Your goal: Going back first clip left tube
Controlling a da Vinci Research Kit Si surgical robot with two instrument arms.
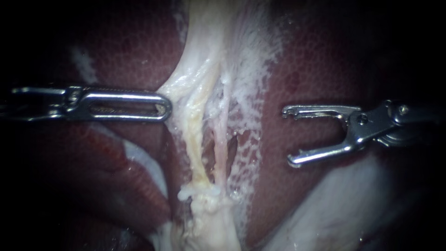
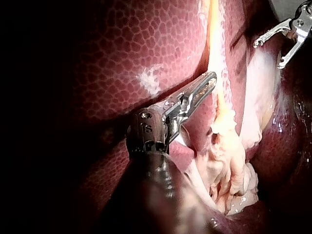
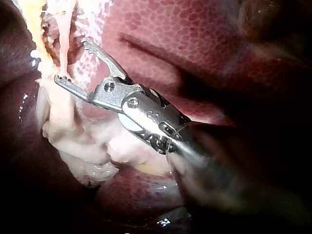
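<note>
Jaws: right instrument (image 1: 288, 136) apart, empty — left instrument (image 1: 163, 108) together; endoscope shows two tubes (image 1: 197, 139), left wrist one.

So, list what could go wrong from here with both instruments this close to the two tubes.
1. The right instrument has its jaws open, with the toothed tips facing the thin pink tube. If it drifts inward, they might snag it.
2. The left instrument lies against white tissue beside the yellowish tube. A tug might tear it.
</note>
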